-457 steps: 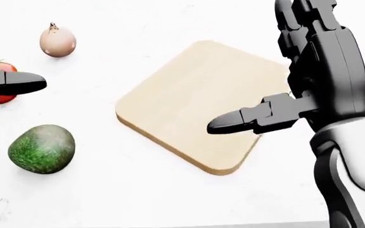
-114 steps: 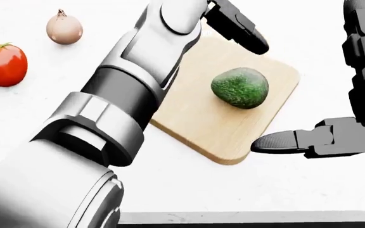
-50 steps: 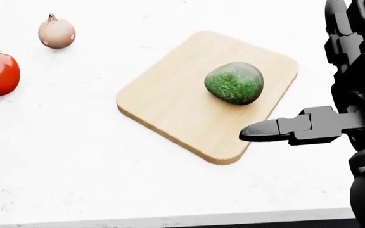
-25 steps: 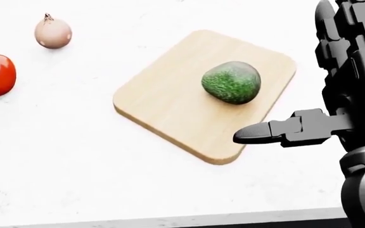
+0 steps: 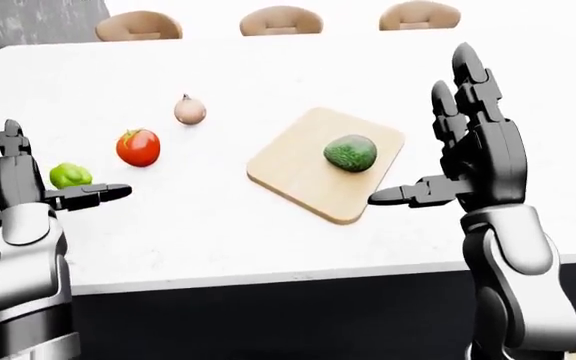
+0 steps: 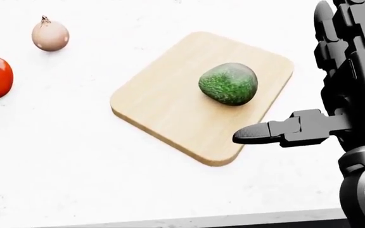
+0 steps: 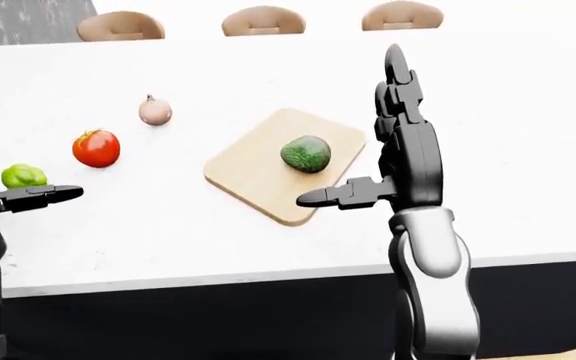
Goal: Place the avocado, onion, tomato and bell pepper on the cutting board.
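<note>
The green avocado (image 6: 228,83) lies on the wooden cutting board (image 6: 163,104), toward its right side. To the board's left on the white table sit the onion (image 5: 189,111), the red tomato (image 5: 138,147) and the green bell pepper (image 5: 69,175). My left hand (image 5: 60,159) is open at the far left, fingers up and thumb pointing right just below the pepper. It holds nothing. My right hand (image 5: 418,127) is open too, raised at the board's right edge, with its thumb over the board's lower right corner.
The white table's near edge (image 5: 268,276) runs along the bottom of the eye views, with dark space below it. Three wooden chair backs (image 5: 281,20) line the table's top edge. In the head view the table edge (image 6: 170,221) shows at the bottom.
The avocado has gone from the table onto the board. My left arm, stretched over the board 2.3 s ago, has drawn back to the left. The view has drifted slightly in the last second.
</note>
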